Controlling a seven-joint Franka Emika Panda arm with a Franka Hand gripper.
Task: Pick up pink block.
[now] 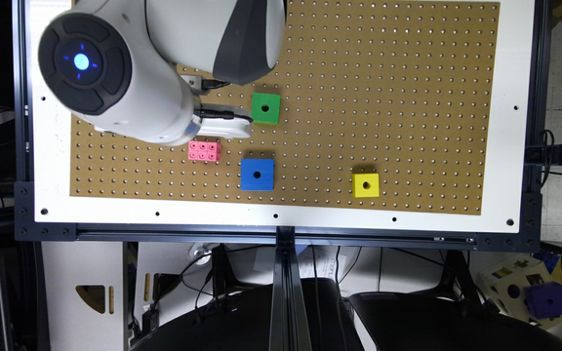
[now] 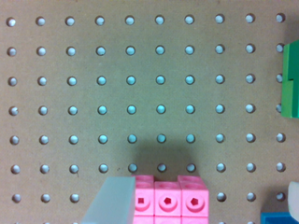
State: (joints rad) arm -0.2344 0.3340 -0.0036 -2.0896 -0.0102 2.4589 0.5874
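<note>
The pink block (image 1: 204, 151) is a small brick with six studs lying flat on the brown pegboard (image 1: 359, 97), partly under the arm's edge in the exterior view. The white gripper (image 1: 222, 127) hangs just above and beside it there. In the wrist view the pink block (image 2: 170, 201) sits between the two fingers, with one translucent finger (image 2: 110, 200) close against its end and the other finger (image 2: 293, 196) far off at the frame's edge. The gripper (image 2: 202, 205) is open, with nothing held.
A green cube (image 1: 265, 108) (image 2: 290, 79) stands close to the gripper. A blue cube (image 1: 257, 174) (image 2: 278, 218) sits just to the exterior view's right of the pink block. Farther right is a yellow cube (image 1: 365, 185). The arm's large white body (image 1: 130, 73) overhangs the board's left part.
</note>
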